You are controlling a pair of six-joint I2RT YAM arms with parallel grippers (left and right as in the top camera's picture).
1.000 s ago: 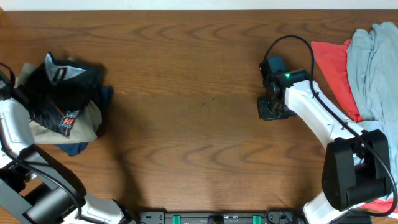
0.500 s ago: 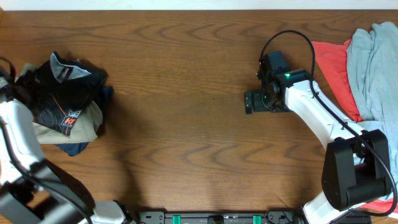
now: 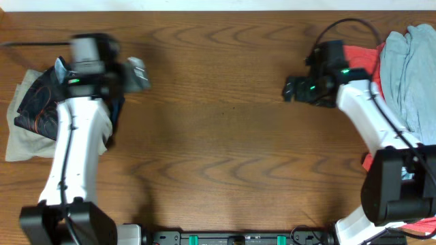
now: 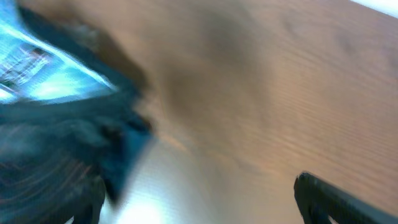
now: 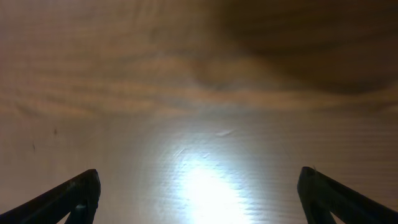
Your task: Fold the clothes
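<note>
On brown wood-grain table (image 3: pixel 218 136), black jersey (image 3: pixel 34 109) heaped far left, left fingers (image 4: pixel 336 199) and right fingers (image 5: pixel 71 202) spread wide, empty

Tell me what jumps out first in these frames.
The crumpled black jersey with orange lines lies on a beige cloth at the far left of the table. The motion-blurred left arm reaches up beside it, its left tool open and empty. At the right edge lie a red garment and a grey garment, with the right tool open over bare wood.
</note>
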